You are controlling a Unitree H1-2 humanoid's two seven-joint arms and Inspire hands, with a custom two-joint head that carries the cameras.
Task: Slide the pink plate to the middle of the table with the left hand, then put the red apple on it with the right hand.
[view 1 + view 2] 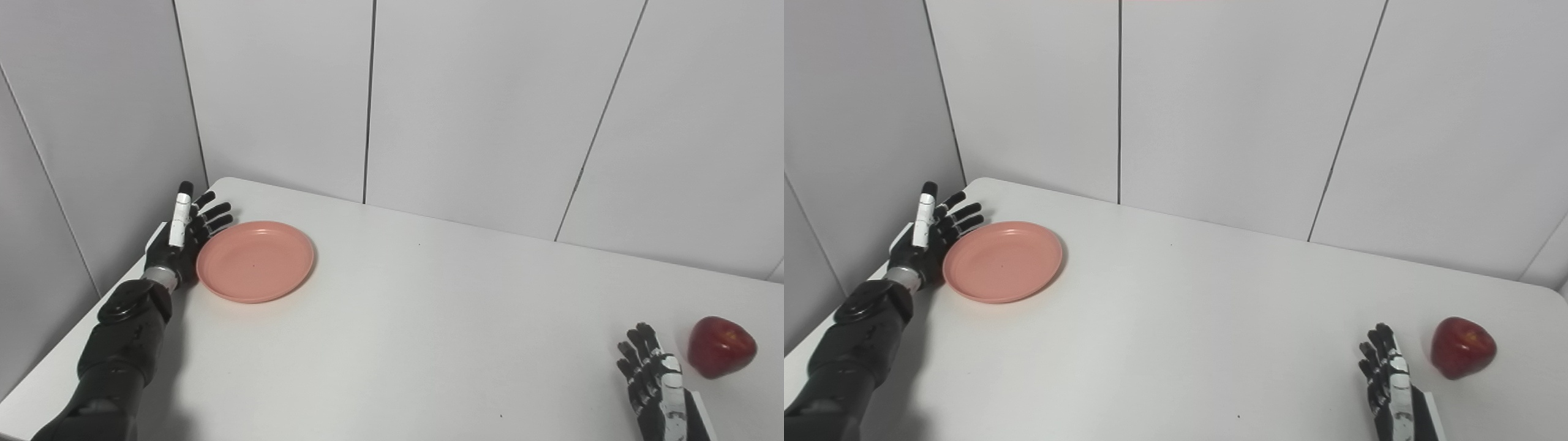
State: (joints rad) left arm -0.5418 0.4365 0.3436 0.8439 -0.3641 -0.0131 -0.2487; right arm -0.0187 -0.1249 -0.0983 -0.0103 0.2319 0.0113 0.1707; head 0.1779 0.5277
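I read this as the first step just starting: my left hand stands on edge just beside the outer rim of the round, shallow pink plastic plate, on the side away from the table's middle, fingers spread wide and holding nothing. Whether the palm already touches the rim I cannot tell. The plate lies flat, near the far left corner of the white table, so it has yet to reach the middle.

Taking the plate as my landmark, the glossy red apple sits well apart from it, towards the near right edge of the table, and my right hand waits just beside the apple on the plate's side, not touching it, fingers extended and empty.

Next I judge I need a steady sideways push with the palm against the rim, low enough that the rim does not ride up or slip past the fingers.

Being round, the plate has no long axis and faces open side up. The apple seems to rest slightly tilted, its top towards the back wall; the stem is too small to make out
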